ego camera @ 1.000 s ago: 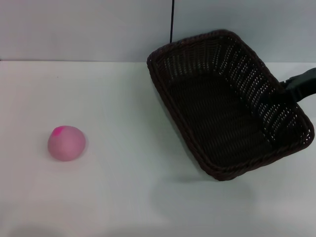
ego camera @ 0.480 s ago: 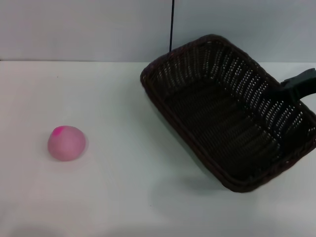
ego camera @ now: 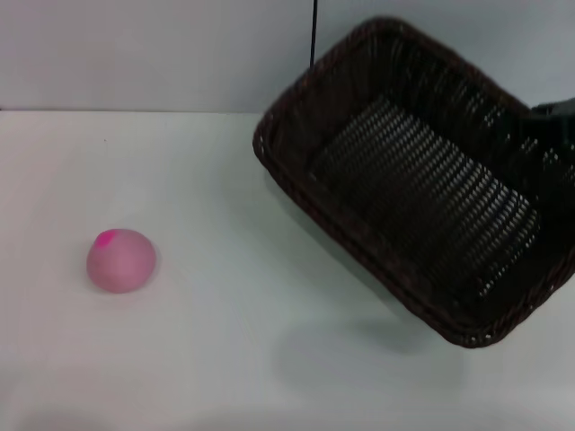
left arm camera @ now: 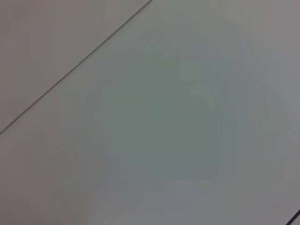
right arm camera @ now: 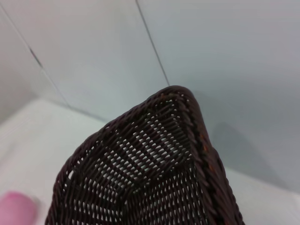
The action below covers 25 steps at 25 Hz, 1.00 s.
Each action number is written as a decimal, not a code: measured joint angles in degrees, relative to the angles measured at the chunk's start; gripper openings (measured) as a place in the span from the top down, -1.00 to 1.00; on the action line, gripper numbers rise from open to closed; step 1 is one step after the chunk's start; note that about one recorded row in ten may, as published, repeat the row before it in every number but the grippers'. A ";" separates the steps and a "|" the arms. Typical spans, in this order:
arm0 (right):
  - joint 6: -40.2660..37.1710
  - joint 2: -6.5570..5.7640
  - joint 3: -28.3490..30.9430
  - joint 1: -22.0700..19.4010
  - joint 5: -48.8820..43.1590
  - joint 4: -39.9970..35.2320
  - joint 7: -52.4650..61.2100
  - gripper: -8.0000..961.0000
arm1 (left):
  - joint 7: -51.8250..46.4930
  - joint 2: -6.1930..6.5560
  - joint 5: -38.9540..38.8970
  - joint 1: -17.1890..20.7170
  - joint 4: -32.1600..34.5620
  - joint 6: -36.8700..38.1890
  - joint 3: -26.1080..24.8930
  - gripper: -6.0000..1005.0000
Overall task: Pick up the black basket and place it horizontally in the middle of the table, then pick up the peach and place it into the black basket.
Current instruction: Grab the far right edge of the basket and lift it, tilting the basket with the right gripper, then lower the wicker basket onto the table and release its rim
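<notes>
The black basket [ego camera: 422, 180] hangs above the right side of the white table [ego camera: 225, 359], tilted steeply so its open side faces me. My right gripper [ego camera: 552, 121] shows only as a dark shape at the basket's far right rim and holds it there. In the right wrist view the basket's [right arm camera: 154, 183] woven wall and braided rim fill the lower part. The peach [ego camera: 121, 260], pale pink with a magenta patch, lies on the table at the left, well apart from the basket; its edge shows in the right wrist view [right arm camera: 16, 210]. My left gripper is out of view.
A grey wall [ego camera: 135, 54] rises behind the table, with a thin dark seam running down it behind the basket. The left wrist view shows only a plain pale surface with a thin dark seam [left arm camera: 75, 70].
The basket has risen off the table and tipped up further, its far rim now higher and its inside turned towards me. The peach has not moved.
</notes>
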 joint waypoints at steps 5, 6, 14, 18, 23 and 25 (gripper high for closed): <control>-1.74 -1.86 0.97 -2.56 10.22 0.53 -3.94 0.60 | -0.04 0.00 0.00 0.03 0.00 0.00 0.00 -0.65; -2.14 -2.16 1.42 -2.70 11.08 0.68 -5.24 0.60 | -0.06 0.00 0.00 0.03 0.00 0.00 0.00 -0.65; -12.99 -4.48 3.51 -1.05 14.75 1.77 -17.23 0.60 | -0.12 0.00 -0.02 0.02 0.00 0.01 0.45 -0.65; -17.63 -5.15 1.58 0.59 14.13 1.79 -20.79 0.60 | -0.16 0.00 -0.01 -0.02 0.00 0.07 1.35 -0.65; -18.74 -5.02 -4.59 2.91 11.54 3.15 -23.81 0.60 | -0.22 0.06 0.00 -0.06 0.05 0.38 3.52 -0.65; -18.45 -4.86 -5.07 3.80 10.63 4.25 -24.32 0.60 | -2.09 0.08 0.02 -0.07 0.60 0.47 4.88 -0.65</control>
